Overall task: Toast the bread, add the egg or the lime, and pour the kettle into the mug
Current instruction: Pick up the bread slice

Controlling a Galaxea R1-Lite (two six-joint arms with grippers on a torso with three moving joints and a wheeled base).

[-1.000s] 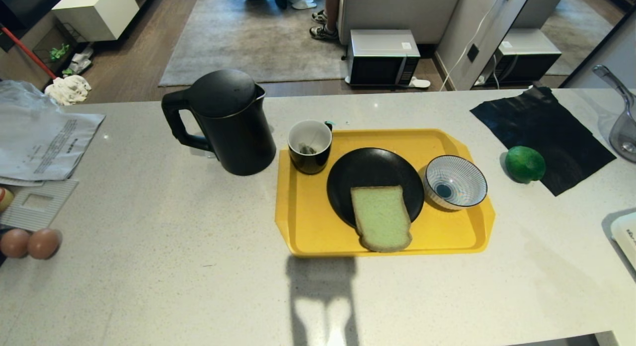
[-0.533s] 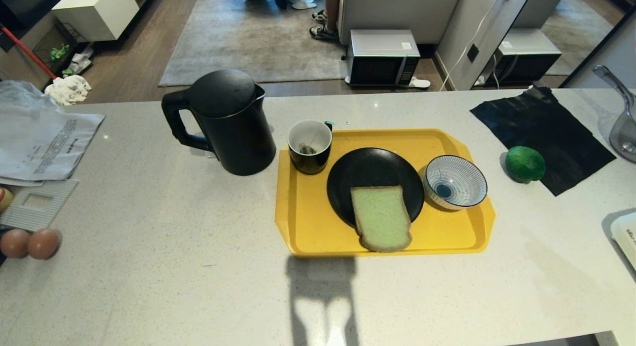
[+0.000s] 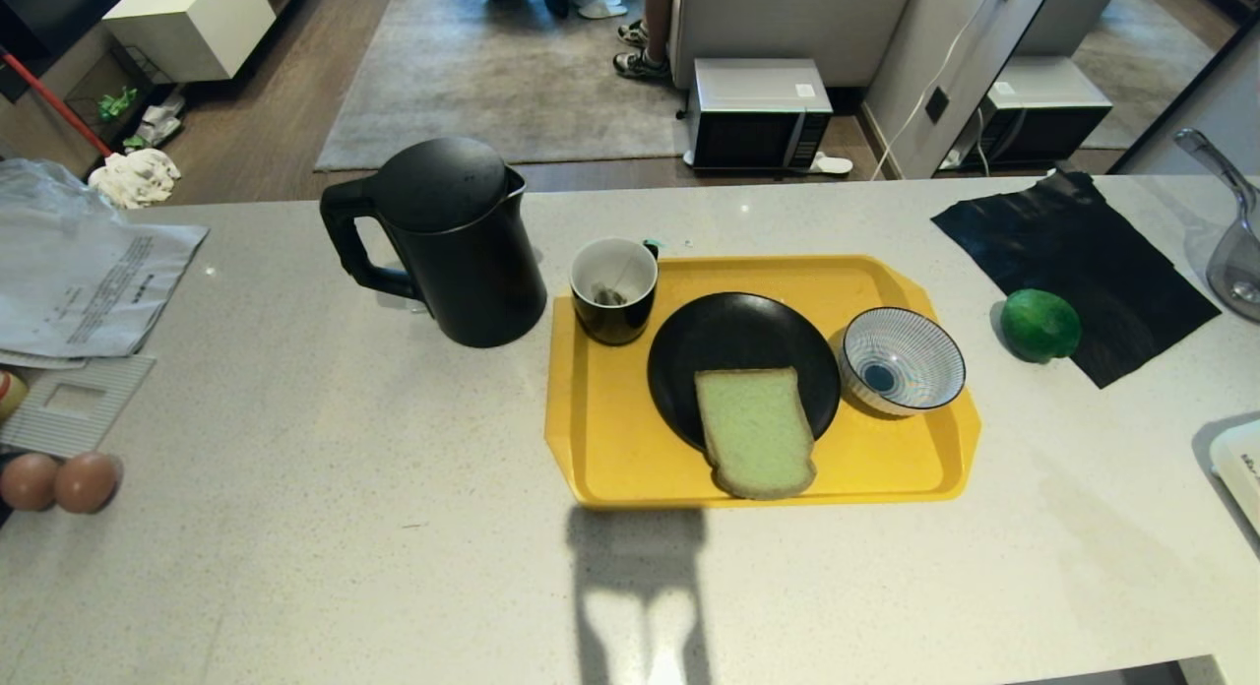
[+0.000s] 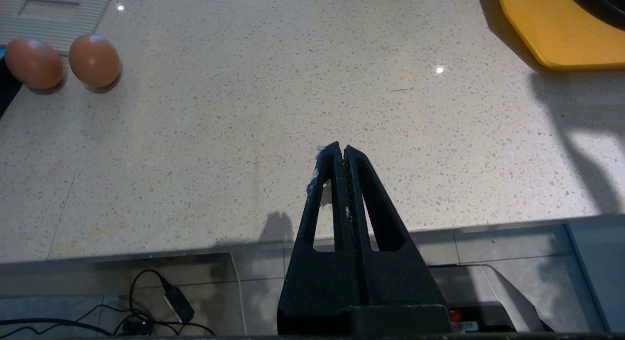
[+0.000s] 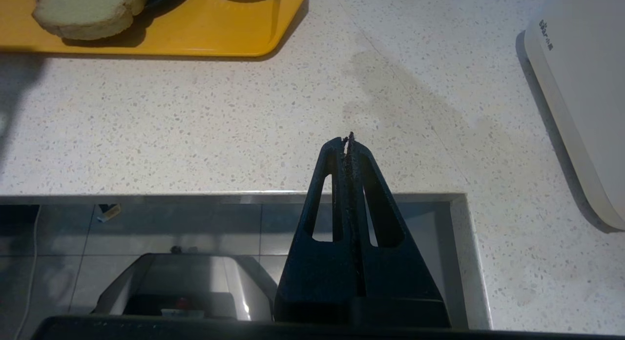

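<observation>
The black wedge-shaped left gripper (image 4: pixel 340 152) rises from its wrist view's bottom centre, fingers pressed together, empty. The matching black right gripper (image 5: pixel 346 140) sits likewise, closed and empty.

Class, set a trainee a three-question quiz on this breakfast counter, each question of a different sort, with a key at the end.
1. True or false: the bread lies wholly on the black plate.
2. Which item stands off the yellow tray? A) the mug B) the blue-striped bowl C) the kettle
3. Fill in: the lime sits beside a black ____.

Key
1. False: its near end hangs over the plate's rim onto the tray.
2. C: the kettle stands on the counter, on the robot's left of the tray.
3. Cloth.
</observation>
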